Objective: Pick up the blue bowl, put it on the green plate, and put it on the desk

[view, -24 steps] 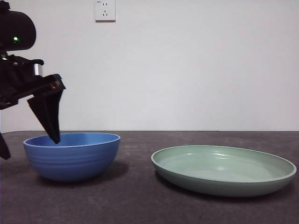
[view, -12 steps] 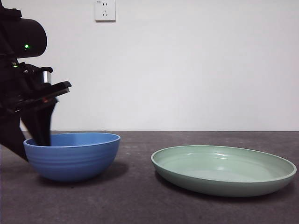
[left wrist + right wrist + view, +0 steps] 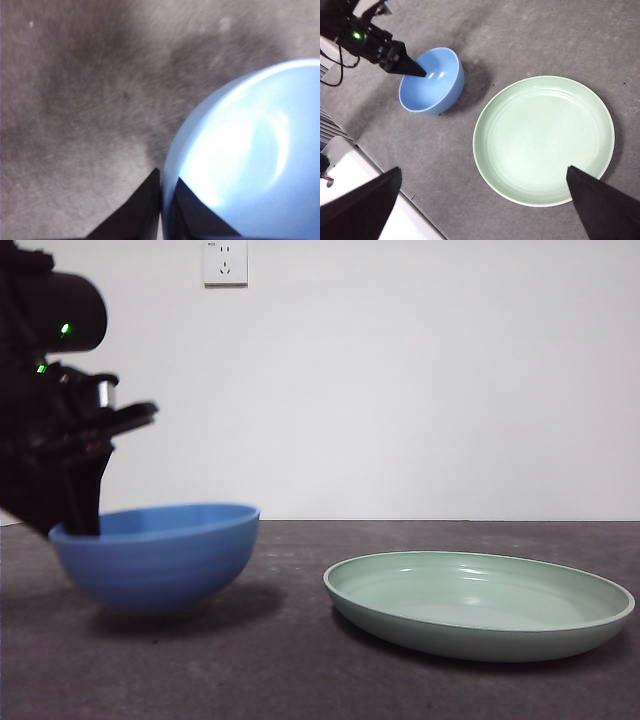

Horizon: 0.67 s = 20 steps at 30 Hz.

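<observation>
The blue bowl [image 3: 155, 558] hangs slightly tilted just above the desk [image 3: 300, 680] at the left, its right side raised. My left gripper [image 3: 80, 525] is shut on the bowl's left rim, one jaw inside and one outside. In the left wrist view the two jaws of the left gripper [image 3: 161, 200] pinch the thin rim of the blue bowl [image 3: 250, 160]. The green plate [image 3: 480, 605] lies flat to the right, with nothing on it. From high above, my right gripper [image 3: 482, 170] stands wide open over the green plate [image 3: 543, 140], with the blue bowl [image 3: 432, 82] beyond it.
A white wall with a socket [image 3: 225, 262] backs the desk. In the right wrist view the desk's edge and a white surface [image 3: 340, 160] lie near the bowl's side. A strip of bare desk [image 3: 290, 590] separates bowl and plate.
The left gripper shut on the bowl's left rim. The bowl has risen a little off the desk and tipped. The plate has not moved.
</observation>
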Each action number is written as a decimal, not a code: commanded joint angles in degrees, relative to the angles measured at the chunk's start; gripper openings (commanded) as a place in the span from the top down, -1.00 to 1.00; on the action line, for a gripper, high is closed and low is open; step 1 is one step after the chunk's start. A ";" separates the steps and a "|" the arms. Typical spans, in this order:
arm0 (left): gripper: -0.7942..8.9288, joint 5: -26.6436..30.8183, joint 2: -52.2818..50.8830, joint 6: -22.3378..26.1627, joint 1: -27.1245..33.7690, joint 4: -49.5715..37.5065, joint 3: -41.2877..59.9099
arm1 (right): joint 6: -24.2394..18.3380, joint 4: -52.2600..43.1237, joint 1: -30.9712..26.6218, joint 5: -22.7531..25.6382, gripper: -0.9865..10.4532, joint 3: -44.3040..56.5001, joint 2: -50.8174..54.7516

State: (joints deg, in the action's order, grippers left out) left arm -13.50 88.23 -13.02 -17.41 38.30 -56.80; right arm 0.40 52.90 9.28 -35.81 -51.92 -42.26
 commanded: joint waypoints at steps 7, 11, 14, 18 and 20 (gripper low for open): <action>0.81 -0.04 3.21 -2.67 -6.51 17.29 -22.38 | -0.39 -0.50 0.13 -0.20 -0.19 -0.81 -0.33; 0.81 -0.04 6.86 -2.67 -10.73 21.09 -30.67 | -0.39 -0.28 0.13 -0.17 -0.19 -0.81 -0.33; 0.81 0.02 10.93 -2.69 -14.32 21.73 -35.43 | -0.24 0.42 0.13 -0.04 -0.19 -0.81 -0.33; 0.81 0.81 17.62 -2.64 -18.97 21.64 -41.00 | 0.46 1.27 0.13 1.40 -0.19 -0.81 -0.33; 0.81 2.08 21.16 -2.49 -20.94 21.94 -43.93 | 0.44 1.27 0.13 1.55 -0.19 -0.81 -0.33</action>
State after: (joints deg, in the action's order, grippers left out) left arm -11.84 107.37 -15.16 -37.50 60.25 -98.50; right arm 0.47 54.54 9.28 -34.33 -51.92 -42.26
